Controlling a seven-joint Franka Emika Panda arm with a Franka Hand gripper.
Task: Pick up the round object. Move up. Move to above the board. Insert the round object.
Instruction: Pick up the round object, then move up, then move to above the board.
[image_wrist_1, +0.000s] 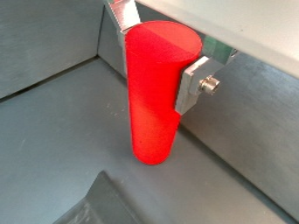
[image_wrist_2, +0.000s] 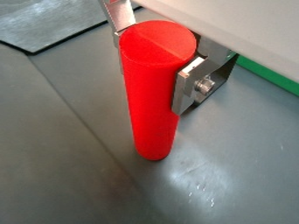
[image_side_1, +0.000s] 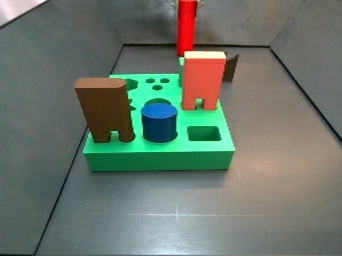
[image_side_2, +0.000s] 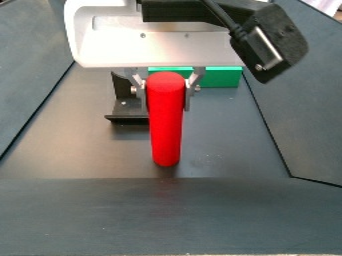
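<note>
The gripper (image_side_2: 163, 80) has its fingers (image_wrist_2: 187, 87) closed tight on the top of the round object (image_side_2: 164, 118). It stands upright, behind the board (image_side_1: 160, 150), with the fixture (image_side_2: 123, 106) nearby.

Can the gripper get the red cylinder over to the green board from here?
Probably yes: the gripper is shut on the red cylinder, and nothing stands between it and the green board.
</note>
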